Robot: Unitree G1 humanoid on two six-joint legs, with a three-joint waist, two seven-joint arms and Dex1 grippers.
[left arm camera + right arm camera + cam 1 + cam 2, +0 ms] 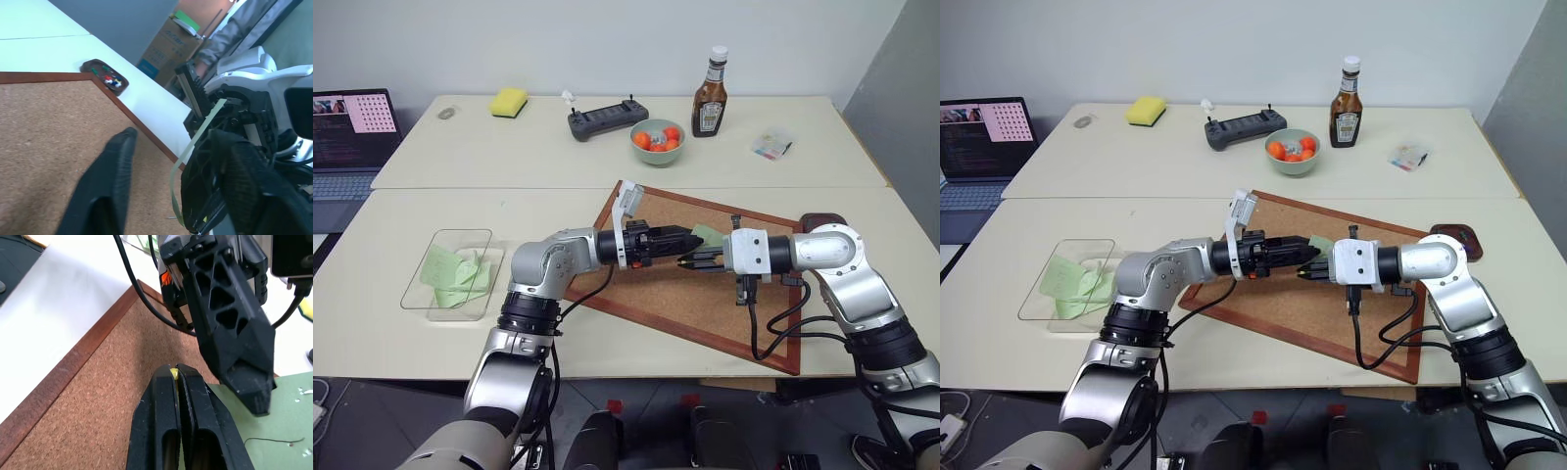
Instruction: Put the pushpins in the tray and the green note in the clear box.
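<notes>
clear shallow plastic box [419, 290] w/ pale-green slips inside sits far left on worktop [401, 215]. mid-scene, over the wood-framed cork board [656, 304]: left gripper [1310, 249] jaws apart around edge of small pale-green paper note [274, 421] – not clamped yet. right gripper [177, 374] jaws pressed together on a tiny yellow-headed pushpin [173, 373], touching the note. dark red-brown dish [105, 77] w/ pins lies far right. risk, imo: slip slides out if left closes off-edge – or right lets go early.
</notes>
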